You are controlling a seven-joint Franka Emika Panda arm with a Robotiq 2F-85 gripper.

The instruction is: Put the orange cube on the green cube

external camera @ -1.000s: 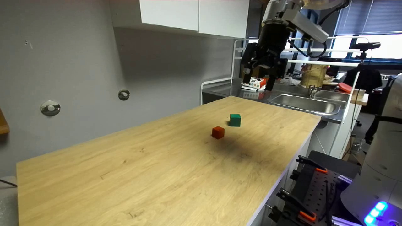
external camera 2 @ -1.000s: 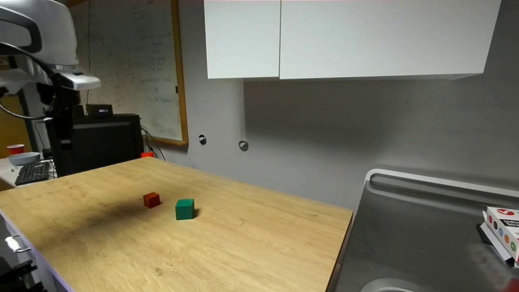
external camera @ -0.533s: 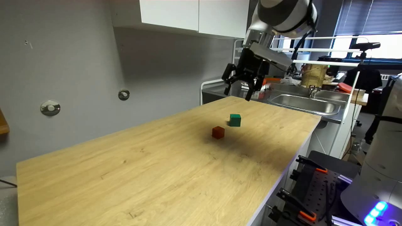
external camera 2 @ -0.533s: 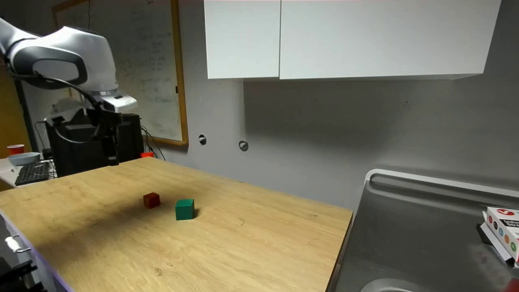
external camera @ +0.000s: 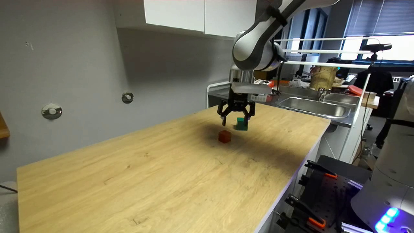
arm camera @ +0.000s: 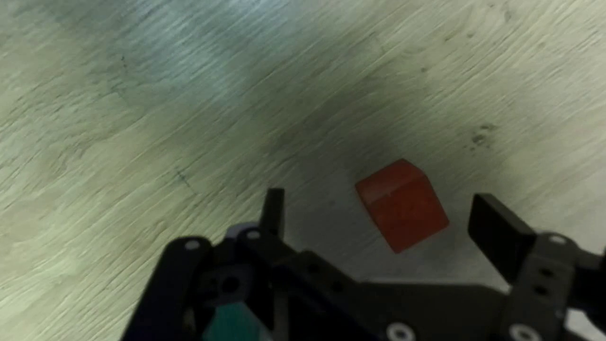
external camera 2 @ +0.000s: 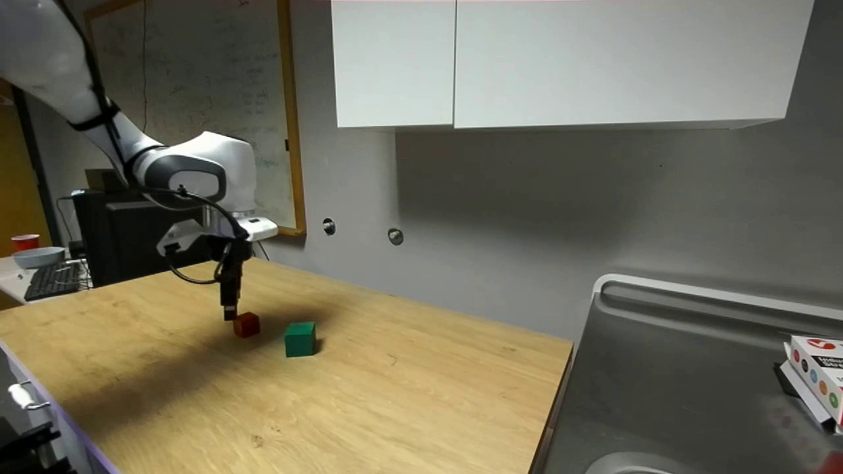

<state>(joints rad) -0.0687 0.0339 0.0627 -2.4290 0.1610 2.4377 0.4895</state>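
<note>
The gripper point(external camera: 235, 123) hangs empty, jaws parted — to straddle the orange cube point(arm camera: 405, 208) on the table point(external camera: 129, 184), I'd guess. The green cube point(external camera 2: 300, 340) sits near, its bare top likely meant to bear it

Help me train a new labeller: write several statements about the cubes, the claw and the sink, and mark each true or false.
1. The orange cube and the green cube stand apart on the wooden tabletop. True.
2. The claw is open. True.
3. The orange cube sits on top of the green cube. False: both rest on the tabletop.
4. The green cube stands nearer the sink than the orange cube does. True.
5. In the wrist view, the orange cube is hidden behind the claw. False: it shows in plain sight between the fingers.
</note>
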